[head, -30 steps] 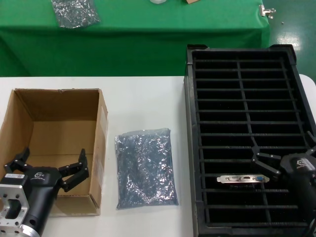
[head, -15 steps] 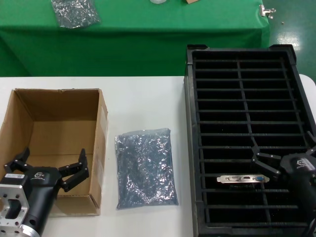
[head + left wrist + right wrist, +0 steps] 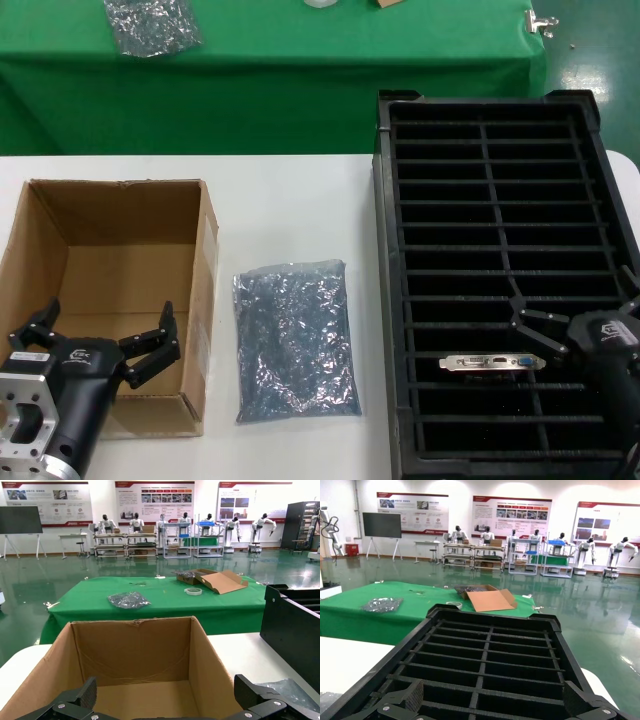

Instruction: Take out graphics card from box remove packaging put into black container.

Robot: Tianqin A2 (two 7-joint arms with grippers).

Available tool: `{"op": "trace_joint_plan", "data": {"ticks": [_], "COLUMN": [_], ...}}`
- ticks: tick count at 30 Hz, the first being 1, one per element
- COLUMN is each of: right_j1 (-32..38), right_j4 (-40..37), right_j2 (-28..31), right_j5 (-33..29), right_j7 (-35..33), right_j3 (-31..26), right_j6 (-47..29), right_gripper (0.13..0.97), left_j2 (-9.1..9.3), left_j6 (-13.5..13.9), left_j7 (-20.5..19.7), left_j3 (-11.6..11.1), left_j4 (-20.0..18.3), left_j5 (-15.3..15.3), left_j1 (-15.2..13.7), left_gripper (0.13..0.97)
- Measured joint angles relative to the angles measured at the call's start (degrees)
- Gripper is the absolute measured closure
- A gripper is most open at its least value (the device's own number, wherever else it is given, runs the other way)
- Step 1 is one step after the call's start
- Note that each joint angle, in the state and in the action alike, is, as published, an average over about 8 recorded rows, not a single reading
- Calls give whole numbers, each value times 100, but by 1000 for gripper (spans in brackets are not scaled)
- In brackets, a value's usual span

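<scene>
— Where was the graphics card [image 3: 493, 362]?

— Lower right, slotted in the black container [image 3: 392, 300]. My right hand [image 3: 540, 322] hovered spread beside it; left hand [image 3: 105, 342] spread over the box [image 3: 205, 260].

— Risk?

— Withdrawing carelessly, I could've snagged the bracket.

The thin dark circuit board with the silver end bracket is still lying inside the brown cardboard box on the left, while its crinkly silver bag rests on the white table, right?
Not quite. The head view shows the thin dark circuit board with the silver end bracket standing in a slot of the large black slotted tray on the right, near the right tool. The brown cardboard box holds nothing visible. The crinkly silver bag does rest on the white table.
</scene>
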Motion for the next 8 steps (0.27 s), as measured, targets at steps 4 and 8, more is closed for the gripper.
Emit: {"op": "trace_joint_plan", "data": {"ticks": [4,8], "right_j1": [0,0], "right_j4": [0,0], "right_j2": [0,0], "right_j5": [0,0], "right_j7": [0,0], "right_j3": [0,0], "right_j6": [0,0], "right_gripper": [129,129], "left_j2": [0,0], "left_j6": [0,0], "left_j7": [0,0], "left_j3": [0,0], "left_j4": [0,0], "left_j5": [0,0], "left_j1": [0,0], "left_gripper": [132,132]}}
